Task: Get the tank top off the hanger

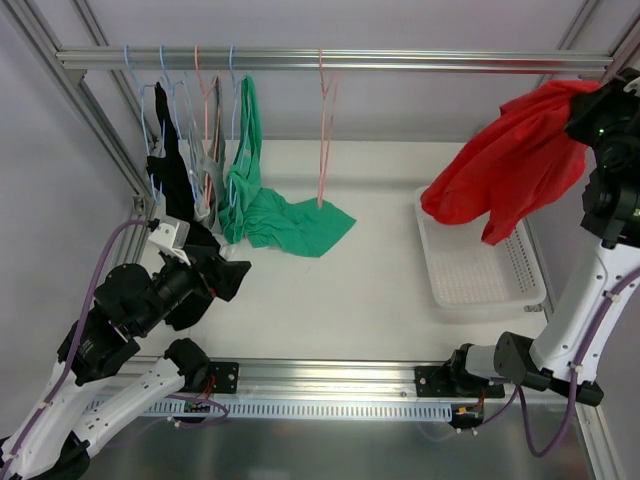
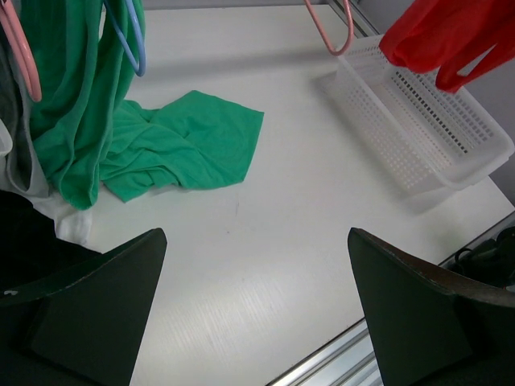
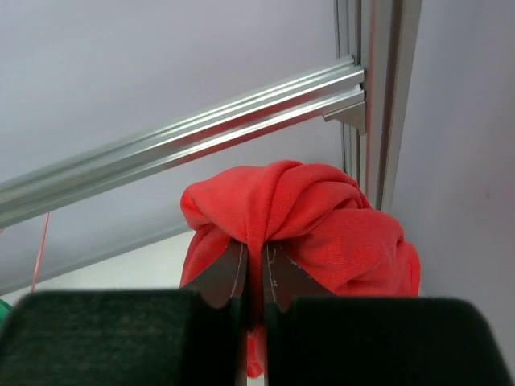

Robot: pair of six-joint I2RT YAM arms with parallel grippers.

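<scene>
The red tank top [image 1: 510,165] is already clear of any hanger: it hangs bunched from the right tool [image 3: 253,277], whose 2 fingers are pressed together on a fold of the cloth, high up near the right end of the rail [image 1: 400,60]. A bare pink hanger [image 1: 325,130] hangs mid-rail, well apart from it. The garment's lower end dangles above the white basket [image 1: 480,280], not visibly touching it. So the removal itself looks done, and the step in hand is the carry to a drop. The next move, I judge, calls for lowering the cloth into the basket and parting the fingers so it lands inside, not draped over the rim. The left tool [image 2: 256,265] sits well above the surface [image 1: 330,300], fingers wide apart and holding nothing, near the green garment [image 1: 290,225]
</scene>
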